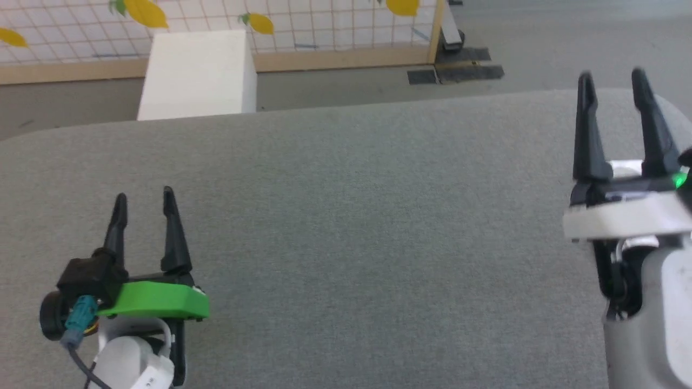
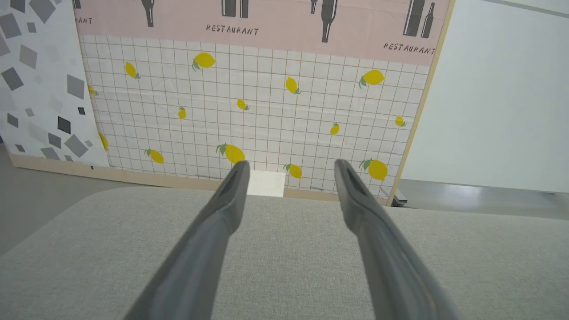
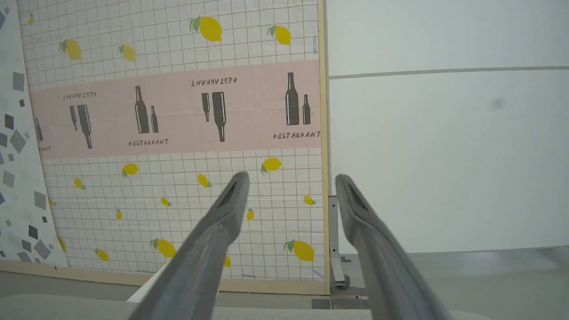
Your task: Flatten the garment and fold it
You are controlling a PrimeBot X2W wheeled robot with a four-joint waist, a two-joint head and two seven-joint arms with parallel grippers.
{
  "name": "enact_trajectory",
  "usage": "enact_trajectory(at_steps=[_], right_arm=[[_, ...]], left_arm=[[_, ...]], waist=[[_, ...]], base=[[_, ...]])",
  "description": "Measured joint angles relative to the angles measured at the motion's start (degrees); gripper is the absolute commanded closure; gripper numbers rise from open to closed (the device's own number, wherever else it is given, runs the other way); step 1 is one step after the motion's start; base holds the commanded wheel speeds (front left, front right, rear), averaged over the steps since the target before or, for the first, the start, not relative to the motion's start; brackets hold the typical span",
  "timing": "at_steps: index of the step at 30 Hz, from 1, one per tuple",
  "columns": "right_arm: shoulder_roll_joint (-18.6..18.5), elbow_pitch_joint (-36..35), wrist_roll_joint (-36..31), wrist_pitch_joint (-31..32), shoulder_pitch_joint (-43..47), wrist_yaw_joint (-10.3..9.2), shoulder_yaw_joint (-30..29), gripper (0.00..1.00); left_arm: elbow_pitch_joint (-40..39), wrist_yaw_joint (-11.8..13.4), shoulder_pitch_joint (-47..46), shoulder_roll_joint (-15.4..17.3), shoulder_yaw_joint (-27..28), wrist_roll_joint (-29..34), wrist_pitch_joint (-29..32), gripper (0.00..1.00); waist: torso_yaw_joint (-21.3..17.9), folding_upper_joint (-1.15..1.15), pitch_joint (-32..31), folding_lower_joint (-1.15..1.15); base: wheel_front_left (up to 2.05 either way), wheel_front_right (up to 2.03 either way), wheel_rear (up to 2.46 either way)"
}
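Observation:
The garment is out of view; no white shirt lies on the grey padded table (image 1: 346, 216). My left gripper (image 1: 144, 199) hovers over the table's near left part, open, with nothing between its fingers. My right gripper (image 1: 612, 80) is raised at the right edge of the head view, open and empty too. In the left wrist view the left gripper (image 2: 290, 165) points across the table toward the lemon-patterned wall. The right gripper (image 3: 291, 178) in its own wrist view points higher, at the same wall.
A white box (image 1: 197, 75) stands on the floor just beyond the table's far edge. Behind it runs a lemon-printed partition (image 2: 266, 111) with a wooden base. Grey floor (image 1: 540, 38) and a plain white wall (image 3: 444, 155) lie to the right.

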Motion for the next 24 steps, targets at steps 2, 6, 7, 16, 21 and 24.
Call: enact_trajectory(at_steps=[2, 6, 7, 16, 21, 24], right_arm=[[0.2, 0.4, -0.5, -2.1, 3.1, 0.0, 0.2, 0.0], [0.4, 3.6, 3.2, -4.7, 8.9, 0.0, 0.9, 0.0], [0.4, 4.6, 4.1, -5.0, 10.2, 0.0, 1.2, 0.0], [0.4, 8.9, 5.6, -5.9, 17.7, 0.0, 2.8, 0.0], [0.4, 9.3, 5.4, -5.9, 19.9, 0.0, 2.5, 0.0], [0.4, 9.5, 5.6, -5.9, 20.5, 0.0, 2.7, 0.0]], left_arm=[[1.0, 0.0, 0.0, -0.3, -0.8, 0.0, -0.1, 0.0], [3.0, 0.0, 0.0, -0.4, -2.0, 0.5, -0.3, 0.0], [3.5, 0.0, 0.0, -0.4, -2.4, 0.7, -0.3, 0.0], [6.6, -0.2, 1.0, -0.5, -5.8, 3.1, -0.7, 0.0], [9.0, -0.3, 2.3, -0.8, -6.6, 3.1, -0.8, 0.0], [10.2, -0.3, 2.6, -1.0, -6.6, 2.8, -0.8, 0.0]], waist=[[0.9, 0.0, -1.0, 0.0], [2.6, 0.0, -3.0, 0.0], [2.9, 0.0, -3.5, 0.0], [5.1, 0.0, -6.4, 0.0], [5.6, 0.0, -7.3, 0.0], [5.6, 0.0, -7.5, 0.0]], base=[[0.0, 0.0, 0.0], [0.0, 0.0, 0.0], [0.0, 0.0, 0.0], [0.0, 0.0, 0.0], [0.0, 0.0, 0.0], [0.0, 0.0, 0.0]])
